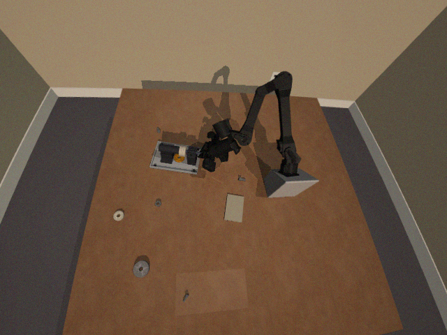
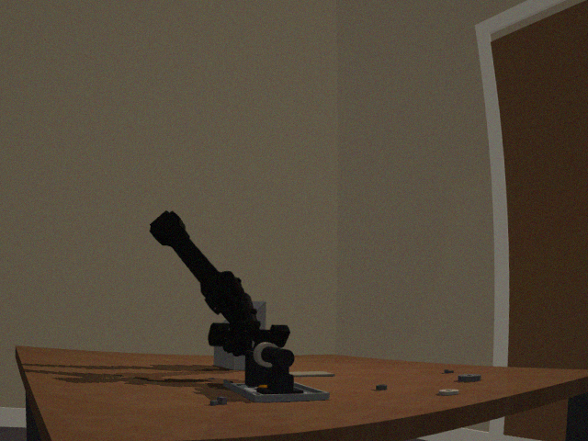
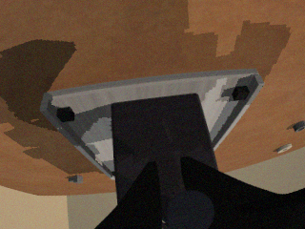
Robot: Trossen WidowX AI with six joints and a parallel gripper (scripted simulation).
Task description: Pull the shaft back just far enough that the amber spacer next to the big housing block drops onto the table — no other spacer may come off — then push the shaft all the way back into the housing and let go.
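Note:
A grey base plate carries the big dark housing block and a small dark support block. The dark shaft runs between them, with a white spacer still on it. The amber spacer lies on the plate below the shaft, beside the housing. My gripper is at the plate's right end, shut on the shaft's end knob.
Loose on the table are a white ring, a grey disc, a small bolt, a pale flat slab and small grey pieces. The arm's base stands to the right.

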